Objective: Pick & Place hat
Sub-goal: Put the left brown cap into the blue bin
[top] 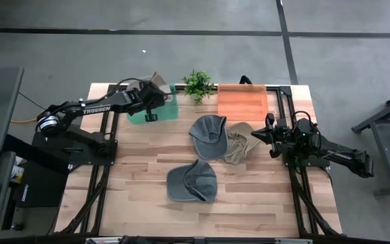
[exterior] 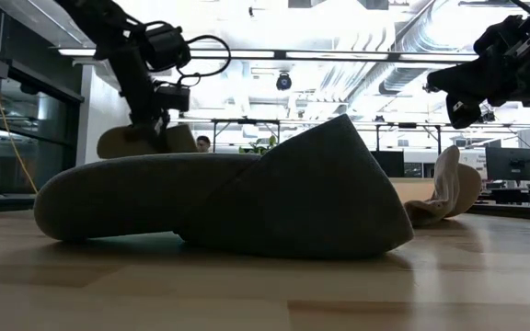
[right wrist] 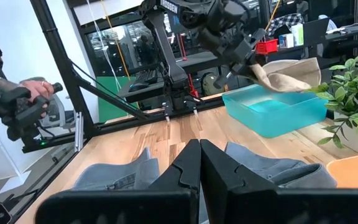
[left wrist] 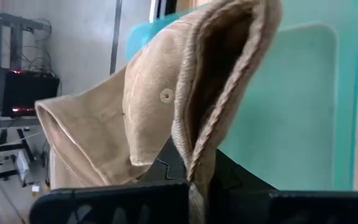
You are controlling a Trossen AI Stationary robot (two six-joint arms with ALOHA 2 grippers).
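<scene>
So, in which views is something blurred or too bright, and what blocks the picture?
Low view: the dark grey fabric cap fills the foreground, dark against bright ceiling lights. Left wrist view: the tan corduroy hat in the left gripper is close and covers most of the teal plastic bin. High view: evenly lit.

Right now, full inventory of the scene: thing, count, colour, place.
tan hat: 1, tan, held above the teal bin
teal bin: 1, teal, table's far left
orange bin: 1, orange, far right
plant: 1, green, between the bins
grey hats: 2, grey, one mid-table, one nearer the front edge
khaki hat: 1, khaki, beside the mid-table grey hat
table: 1, light wood
person's hands: on a controller, beyond the table
left claw: shut on tan hat
right claw: shut, empty, right side
</scene>
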